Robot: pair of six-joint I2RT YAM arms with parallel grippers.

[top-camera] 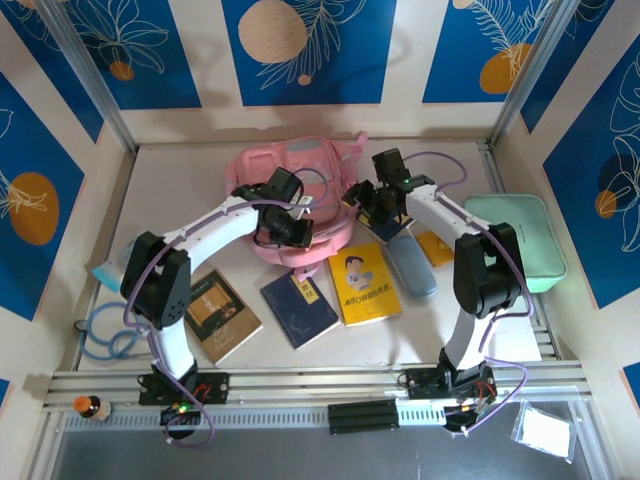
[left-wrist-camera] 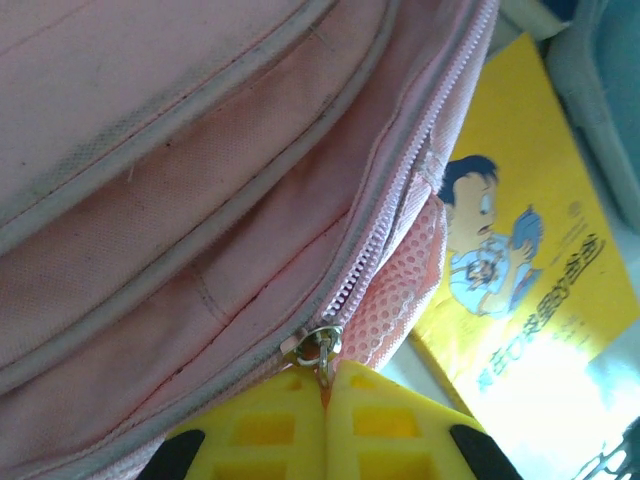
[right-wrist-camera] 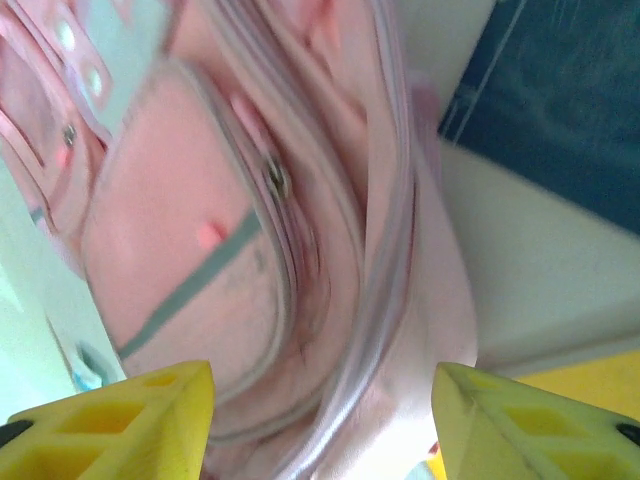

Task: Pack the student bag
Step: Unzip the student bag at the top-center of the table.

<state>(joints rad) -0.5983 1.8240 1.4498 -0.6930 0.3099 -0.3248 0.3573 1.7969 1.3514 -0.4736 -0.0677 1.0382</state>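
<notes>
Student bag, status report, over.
Left gripper shut on zip pull. Right gripper open at student bag. Yellow book lying beside it.

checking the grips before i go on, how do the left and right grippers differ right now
The left gripper is shut, pinching the zip pull of the student bag; the right gripper stands open, gripping nothing. The left gripper is near the yellow book; the right gripper faces a grey-trimmed pocket. Both have yellow fingers and point at the bag.

Right wrist view's student bag [right-wrist-camera: 200, 230] a pink blur
</notes>
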